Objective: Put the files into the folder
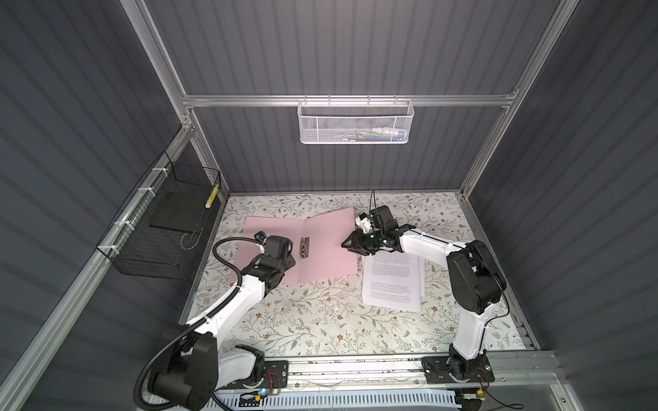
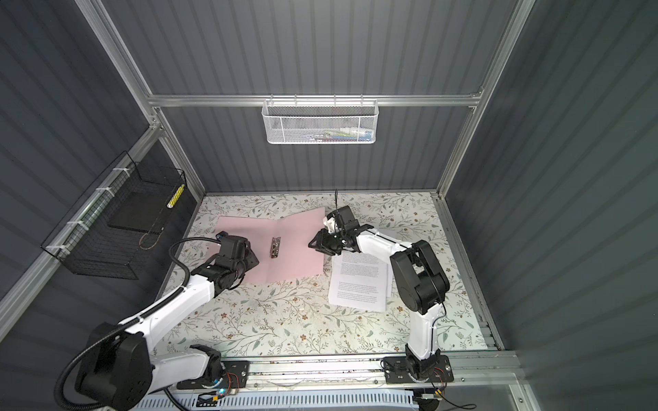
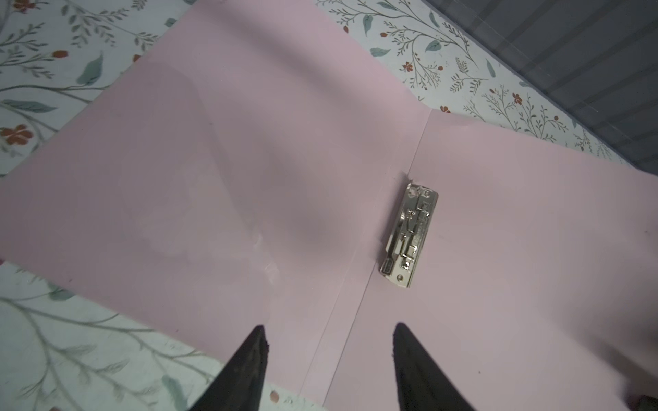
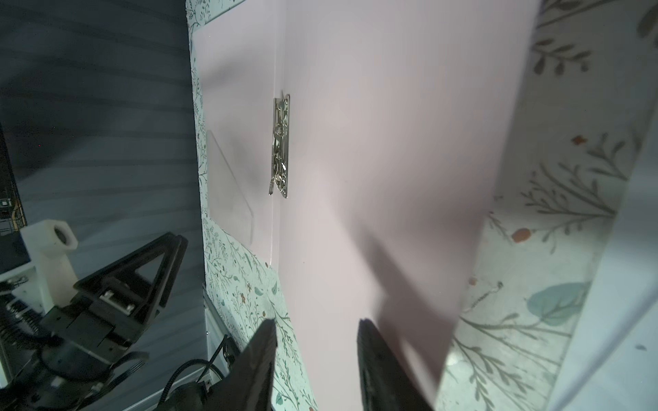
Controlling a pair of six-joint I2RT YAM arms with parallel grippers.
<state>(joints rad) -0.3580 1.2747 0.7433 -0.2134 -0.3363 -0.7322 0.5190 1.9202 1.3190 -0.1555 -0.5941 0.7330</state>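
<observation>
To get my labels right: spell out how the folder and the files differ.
Colour: the folder is plain pale pink; the files are white with printed black text. State: the folder lies opened out, a metal clip at its spine; the files sit in a loose stack. Footprint: the opened folder covers more table than the files. Both lie on the floral tabletop, side by side.

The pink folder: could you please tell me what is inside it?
Only the metal clip by the spine shows inside the open folder; the files lie beside it on the table. From above, the left arm hides part of one flap.
</observation>
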